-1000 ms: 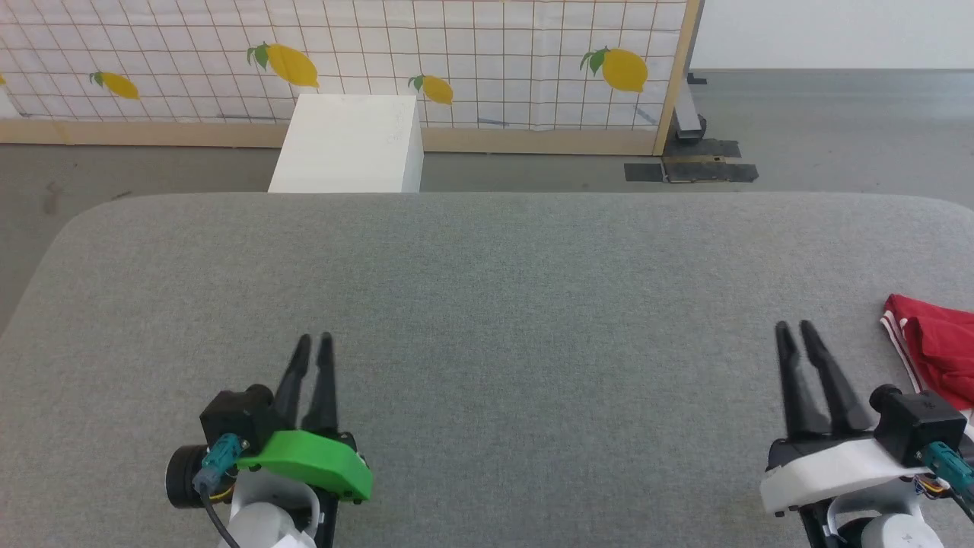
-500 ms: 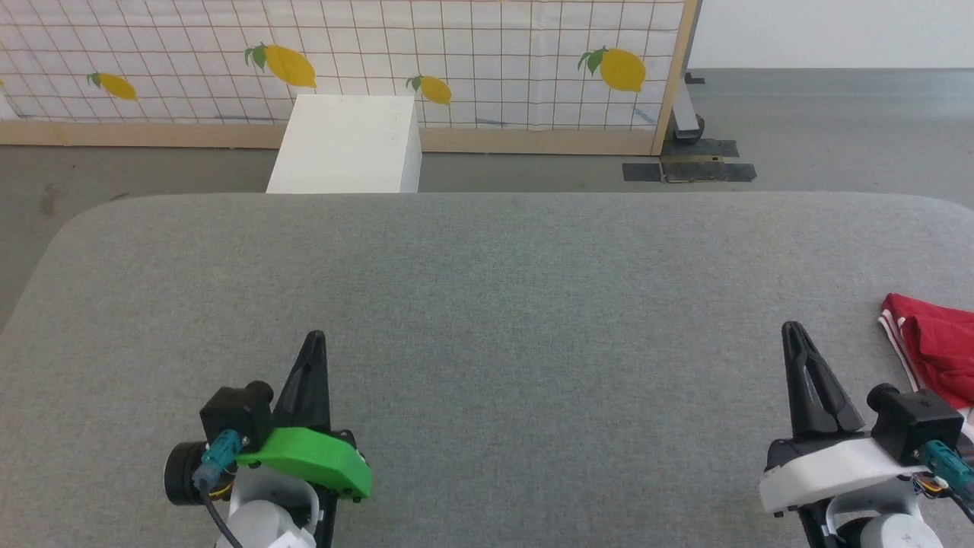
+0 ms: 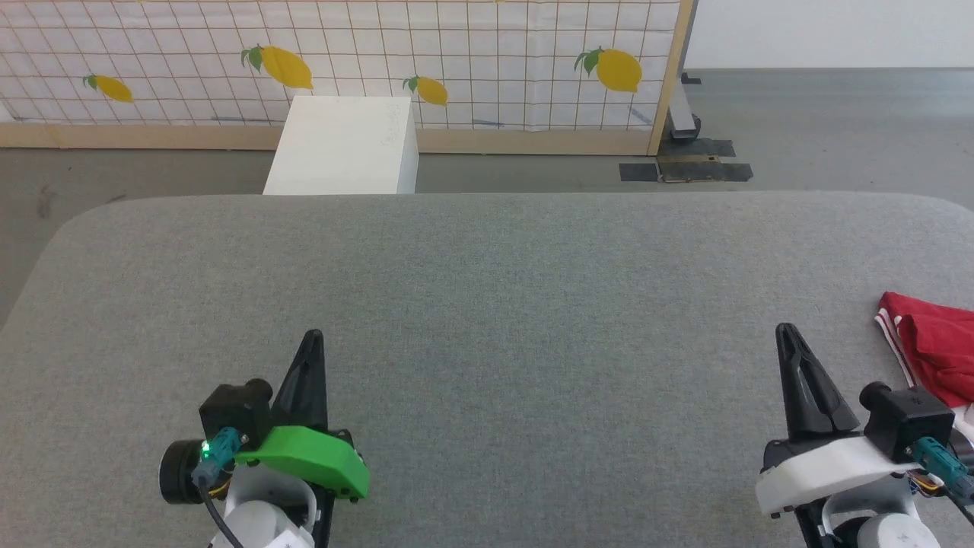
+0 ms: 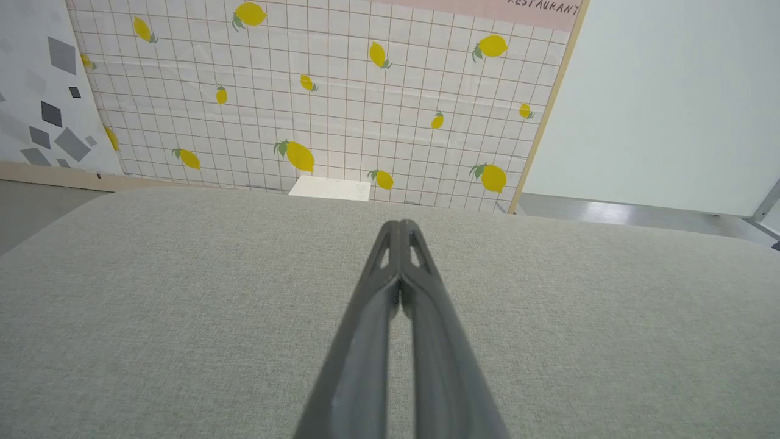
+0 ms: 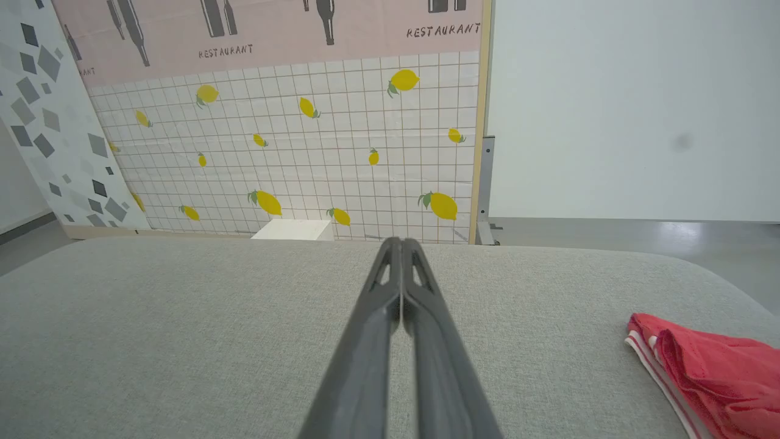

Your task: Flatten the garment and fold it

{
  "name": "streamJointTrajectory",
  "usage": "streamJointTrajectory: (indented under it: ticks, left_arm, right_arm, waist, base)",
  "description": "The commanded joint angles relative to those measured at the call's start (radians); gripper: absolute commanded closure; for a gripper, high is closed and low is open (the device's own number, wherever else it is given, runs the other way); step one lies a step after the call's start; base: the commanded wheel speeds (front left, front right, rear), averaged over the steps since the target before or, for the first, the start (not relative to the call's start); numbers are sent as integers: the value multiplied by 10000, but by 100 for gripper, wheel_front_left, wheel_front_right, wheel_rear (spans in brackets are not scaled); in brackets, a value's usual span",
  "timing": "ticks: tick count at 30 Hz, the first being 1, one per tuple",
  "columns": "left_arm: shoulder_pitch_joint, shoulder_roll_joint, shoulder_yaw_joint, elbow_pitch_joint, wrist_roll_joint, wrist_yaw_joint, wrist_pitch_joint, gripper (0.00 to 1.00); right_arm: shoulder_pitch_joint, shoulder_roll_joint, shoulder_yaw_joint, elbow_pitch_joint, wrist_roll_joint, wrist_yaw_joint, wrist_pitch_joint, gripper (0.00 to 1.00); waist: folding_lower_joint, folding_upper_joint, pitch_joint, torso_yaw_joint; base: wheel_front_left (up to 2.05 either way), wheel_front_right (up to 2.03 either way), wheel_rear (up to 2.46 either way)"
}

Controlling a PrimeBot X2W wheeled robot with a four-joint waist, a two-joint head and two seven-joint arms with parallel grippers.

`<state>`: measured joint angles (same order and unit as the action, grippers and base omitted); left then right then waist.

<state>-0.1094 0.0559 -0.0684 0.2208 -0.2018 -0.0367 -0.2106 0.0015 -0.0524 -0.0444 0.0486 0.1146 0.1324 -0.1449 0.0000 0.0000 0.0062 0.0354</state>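
The red garment (image 3: 932, 350) lies bunched at the right edge of the grey padded table (image 3: 487, 304), red-and-white stripe trim along its left side. It is cut off by the picture's edge. In the right wrist view the garment (image 5: 707, 372) sits low on the right. My right gripper (image 3: 784, 332) is shut and empty, hovering just left of the garment, apart from it. My left gripper (image 3: 313, 336) is shut and empty over bare table at the lower left. Each wrist view shows its own fingers pressed together: left gripper (image 4: 399, 224), right gripper (image 5: 396, 241).
A white box (image 3: 342, 144) stands on the floor beyond the table's far edge. Behind it a lemon-patterned grid panel (image 3: 456, 61) with a wooden frame. Grey floor (image 3: 837, 129) extends to the right, with black tape patches (image 3: 685, 169).
Both grippers have gone from slightly open to shut. The arms have stayed in place; the head view has shifted slightly.
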Motion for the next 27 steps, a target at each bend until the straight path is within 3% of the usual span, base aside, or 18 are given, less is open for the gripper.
streamJointTrajectory:
  ticks: [1, 27]
  left_arm:
    - [151, -13, 55, -88, 153, 73, 71, 100]
    - [405, -25, 224, -658, 655, 152, 618, 100]
  right_arm:
    - [-3, 5, 19, -61, -88, -4, 51, 100]
    - [-6, 9, 133, -175, -373, -7, 426, 100]
  waist:
    - [0, 0, -1, -5]
    - [0, 0, -17, -98]
  base:
    - [0, 0, 0]
    - [0, 0, 0]
